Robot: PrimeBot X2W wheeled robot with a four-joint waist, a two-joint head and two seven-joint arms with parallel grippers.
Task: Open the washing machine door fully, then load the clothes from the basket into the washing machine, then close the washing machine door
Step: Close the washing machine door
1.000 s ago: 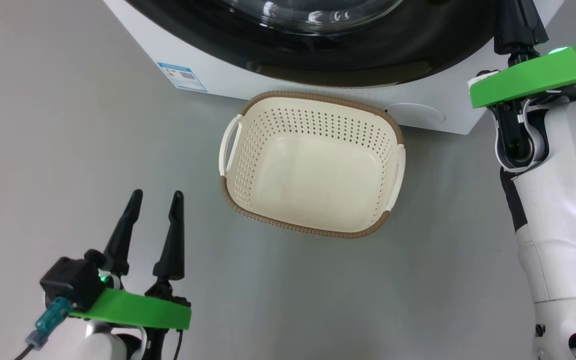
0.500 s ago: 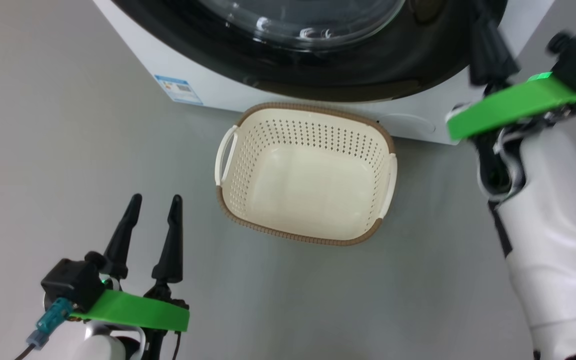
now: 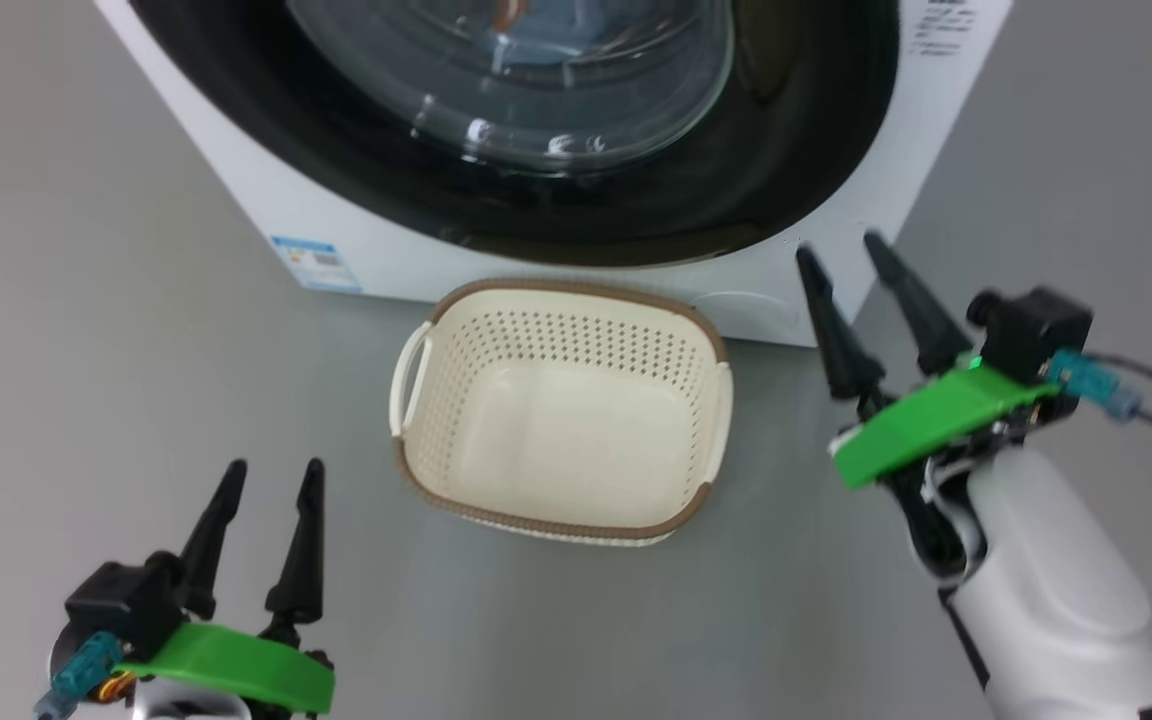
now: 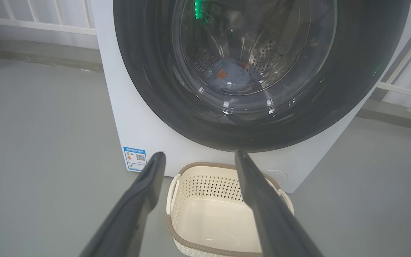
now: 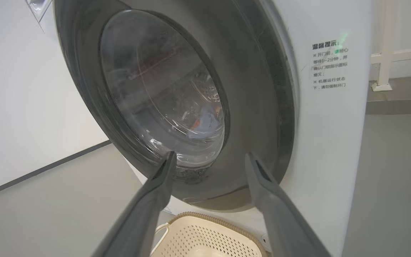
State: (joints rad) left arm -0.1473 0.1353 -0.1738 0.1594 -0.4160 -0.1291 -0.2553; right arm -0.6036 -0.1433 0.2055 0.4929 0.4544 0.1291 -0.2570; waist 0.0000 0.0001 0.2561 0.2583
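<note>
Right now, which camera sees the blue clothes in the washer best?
The left wrist view: the clothes sit central behind the washing machine door. The right wrist view catches them slantwise through glare; the head view gives a blurred sliver at its top.

The basket (image 3: 551,335) sits just before the washing machine (image 3: 386,268), the clothes (image 4: 227,75) inside behind its door (image 4: 148,71).

Ahead of the left gripper (image 4: 199,154), the washing machine door (image 4: 351,89) has a glossy black frame around clear glass. Behind the glass are a perforated steel drum (image 4: 268,59) and soft cloth clothes (image 4: 228,76). Beneath its fingertips, the basket (image 4: 209,189) is matt cream plastic.
</note>
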